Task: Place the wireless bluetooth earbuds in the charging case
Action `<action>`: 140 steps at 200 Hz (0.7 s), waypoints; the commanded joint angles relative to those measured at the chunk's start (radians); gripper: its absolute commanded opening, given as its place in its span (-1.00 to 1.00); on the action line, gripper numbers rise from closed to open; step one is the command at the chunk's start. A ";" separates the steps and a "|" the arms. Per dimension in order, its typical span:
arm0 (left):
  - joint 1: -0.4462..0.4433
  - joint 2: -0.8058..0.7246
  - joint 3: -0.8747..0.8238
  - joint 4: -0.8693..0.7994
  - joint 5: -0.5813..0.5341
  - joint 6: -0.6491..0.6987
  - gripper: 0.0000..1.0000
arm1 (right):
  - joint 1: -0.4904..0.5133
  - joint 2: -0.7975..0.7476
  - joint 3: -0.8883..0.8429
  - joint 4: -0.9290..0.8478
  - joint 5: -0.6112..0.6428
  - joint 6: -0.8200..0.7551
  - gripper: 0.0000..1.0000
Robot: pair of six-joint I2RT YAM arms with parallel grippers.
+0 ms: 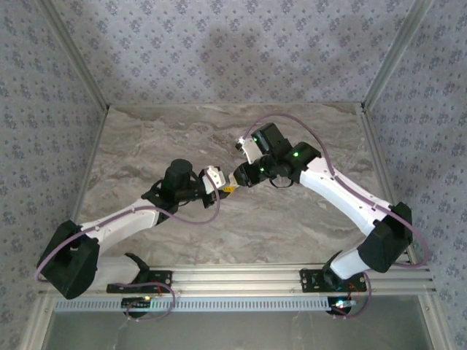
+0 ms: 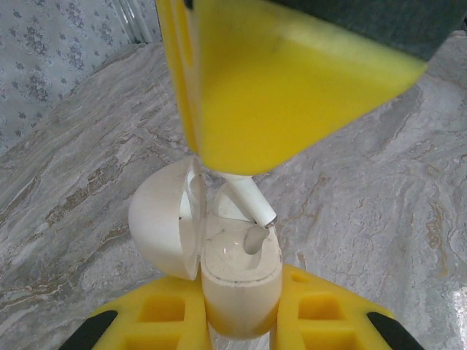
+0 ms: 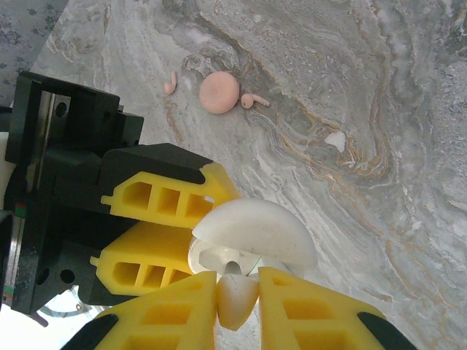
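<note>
The left pincer (image 2: 241,324) is clenched on the open white case (image 2: 241,281), held between its fingers. The right pincer (image 3: 237,288) grasps a white earbud (image 2: 248,204) between its tips, directly over the case.

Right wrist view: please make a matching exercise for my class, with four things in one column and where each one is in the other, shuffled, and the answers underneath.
Things
1. white charging case
2. white earbud
3. pink case
4. pink earbuds

Places
A. on the table, one on each side of the pink case
B. pinched in the right hand, over the open case
C. held in the left hand, lid open
D. flat on the table, between two small pieces

Pairs: 1-C, 2-B, 3-D, 4-A
</note>
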 commanded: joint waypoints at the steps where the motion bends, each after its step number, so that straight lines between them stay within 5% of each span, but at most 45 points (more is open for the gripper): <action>1: -0.003 -0.012 0.040 0.068 0.038 -0.020 -0.74 | 0.013 0.014 0.019 -0.032 0.003 -0.022 -0.61; 140: -0.004 -0.012 0.033 0.099 0.032 -0.062 -0.74 | 0.017 -0.068 -0.046 0.045 0.067 -0.005 -0.61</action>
